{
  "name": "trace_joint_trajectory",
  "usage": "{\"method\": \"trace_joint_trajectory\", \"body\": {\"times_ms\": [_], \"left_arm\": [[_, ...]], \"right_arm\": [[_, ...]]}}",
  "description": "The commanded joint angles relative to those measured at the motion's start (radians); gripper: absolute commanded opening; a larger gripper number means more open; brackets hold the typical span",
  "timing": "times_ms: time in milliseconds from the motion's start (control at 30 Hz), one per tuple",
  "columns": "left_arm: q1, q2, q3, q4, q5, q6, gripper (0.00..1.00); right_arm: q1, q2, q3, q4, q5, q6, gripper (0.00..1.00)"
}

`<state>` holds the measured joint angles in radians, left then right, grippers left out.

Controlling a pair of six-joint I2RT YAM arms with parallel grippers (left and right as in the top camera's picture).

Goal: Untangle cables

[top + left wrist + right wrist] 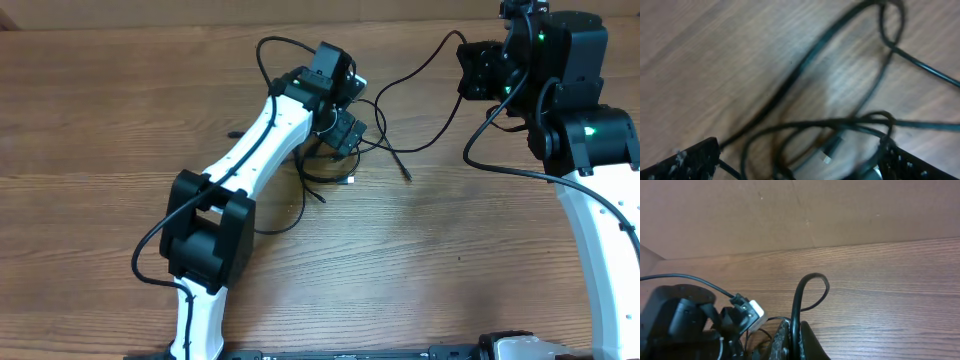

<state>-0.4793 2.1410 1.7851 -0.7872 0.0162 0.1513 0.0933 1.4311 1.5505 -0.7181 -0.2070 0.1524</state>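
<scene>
Several thin black cables (860,120) lie looped over one another on the desk (100,150) at upper centre of the overhead frame. They sit directly under the left gripper (799,152), whose fingers are spread wide, with the crossing strands and a small silver-tipped plug (831,148) between them. If it closed here it would likely catch two or three strands together, and a lift would then drag the whole bundle rather than free one cord. The plug could also snag in a loop and cinch it. Toward the upper right, the right gripper (792,337) is pressed together on a cable loop (812,275) that arches above its fingers. A hard pull away from the pile could tighten the knot or let the slick cord slide out. The cords look smooth, rubbery and limp, round in section; the desk is flat, matte wood grain.
</scene>
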Motion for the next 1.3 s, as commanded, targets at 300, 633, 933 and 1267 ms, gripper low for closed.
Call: {"method": "trace_joint_trajectory", "body": {"times_ms": [300,633,933,1267], "left_arm": [[-0.019,0.097,-0.003,0.084,-0.132,0.040,1.00],[-0.017,0.135,-0.003,-0.045,-0.169,0.058,0.04],[0.063,0.044,-0.002,-0.183,-0.367,-0.139,0.04],[0.357,-0.187,-0.002,-0.311,-0.151,-0.262,0.06]], "right_arm": [[0.002,-0.023,0.031,0.009,-0.004,-0.009,0.04],[0.002,-0.023,0.031,0.009,-0.004,-0.009,0.04],[0.002,-0.023,0.031,-0.006,0.191,-0.006,0.04],[0.001,-0.023,0.031,-0.026,0.723,0.007,0.04]]}}
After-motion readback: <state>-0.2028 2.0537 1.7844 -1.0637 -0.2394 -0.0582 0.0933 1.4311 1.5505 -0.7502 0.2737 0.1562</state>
